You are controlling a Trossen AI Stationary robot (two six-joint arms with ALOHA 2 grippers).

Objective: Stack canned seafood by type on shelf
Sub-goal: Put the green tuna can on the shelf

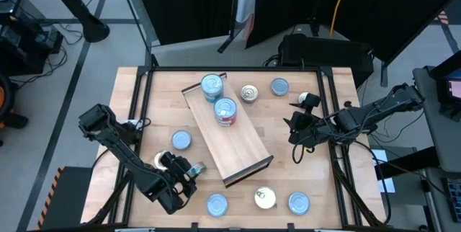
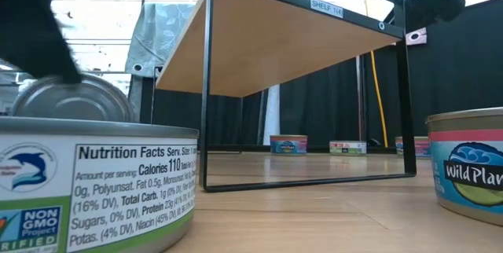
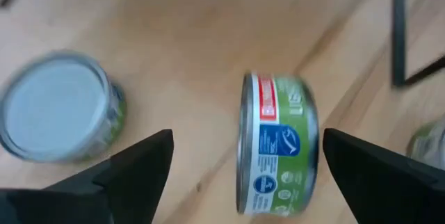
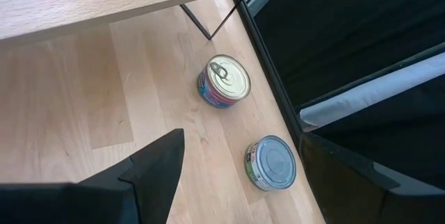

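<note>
A: So, where does the left gripper [image 1: 189,176] stand?

B: Low at the near-left of the counter [image 1: 324,127], fingers [image 3: 132,168] spread wide. A green-labelled tin [image 3: 278,144] lies on its edge between them, touching neither finger, with a flat tin [image 3: 59,106] just beside it.

A: And the shelf [image 1: 238,145]?

B: Mid-counter, angled, with two blue-topped tins [image 1: 219,99] near its far end. Other tins sit scattered around it.

A: How should the pickup go?

B: An edge-standing tin will likely roll, I'd say. Centre both fingers on its flat faces, close evenly, and lift only once it's firm. Then match it to its own type.

A: The right gripper [image 1: 297,132]?

B: Waiting over the counter's right side, fingers apart, holding nothing.
</note>
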